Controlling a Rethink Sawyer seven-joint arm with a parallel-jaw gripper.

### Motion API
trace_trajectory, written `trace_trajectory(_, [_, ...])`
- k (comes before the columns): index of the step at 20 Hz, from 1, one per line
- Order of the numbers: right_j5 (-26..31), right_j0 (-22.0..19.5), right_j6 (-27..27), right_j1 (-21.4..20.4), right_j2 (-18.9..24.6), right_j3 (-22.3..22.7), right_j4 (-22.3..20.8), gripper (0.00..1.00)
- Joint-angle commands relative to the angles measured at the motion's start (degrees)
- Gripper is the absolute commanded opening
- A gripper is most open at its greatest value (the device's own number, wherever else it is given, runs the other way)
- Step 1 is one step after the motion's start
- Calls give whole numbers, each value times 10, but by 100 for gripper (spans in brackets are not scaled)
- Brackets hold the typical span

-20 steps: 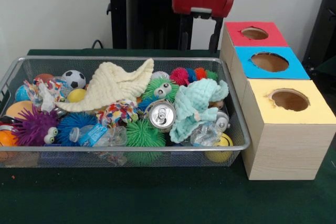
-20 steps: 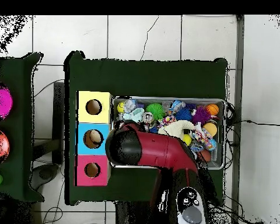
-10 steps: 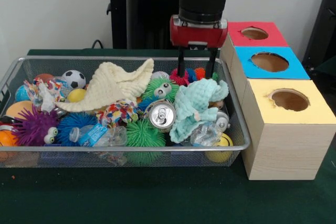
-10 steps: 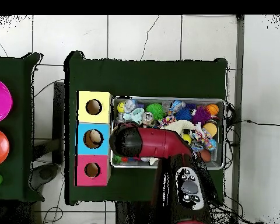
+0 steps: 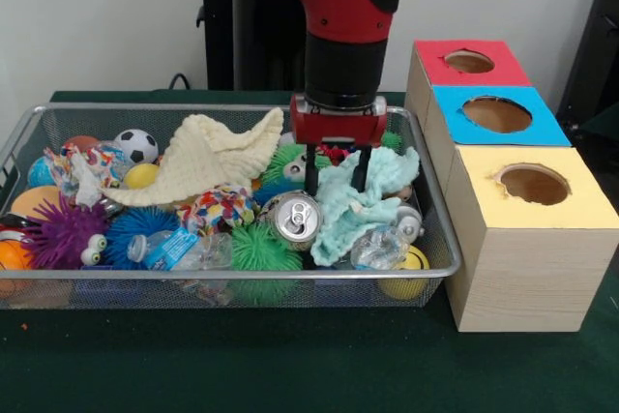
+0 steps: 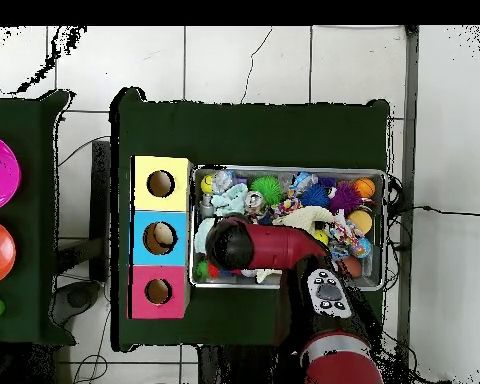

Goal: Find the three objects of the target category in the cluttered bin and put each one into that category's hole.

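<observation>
The silver wire-mesh bin is full of clutter; it also shows in the overhead view. No plush animal can be made out in either view; they are hidden under the clutter. My gripper is open and points straight down inside the bin's right half. Its fingers stand at the left edge of a pale green cloth, just behind a drink can. In the overhead view the red arm covers the gripper. The red-topped hole is on the farthest box, right of the bin.
The blue-topped hole and the yellow-topped hole sit on the nearer boxes. The bin holds a cream cloth, spiky balls, a soccer ball, a rope toy and crushed water bottles.
The arm has come down from above the bin's back rim and moved towards the camera and left. The open gripper now reaches into the bin at the green cloth.
</observation>
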Motion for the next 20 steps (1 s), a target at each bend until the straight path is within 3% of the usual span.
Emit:
trace_trajectory(1, [-77,-21,30,64,26,-4,-62,100])
trace_trajectory(7, [-147,-13,43,125,11,-20,-93,100])
trace_trajectory(11, [-136,-13,42,127,8,-13,-91,100])
trace_trajectory(12, [-132,-12,42,127,6,-11,-90,0])
trace_trajectory(20, [-89,-15,30,115,4,-16,-83,0])
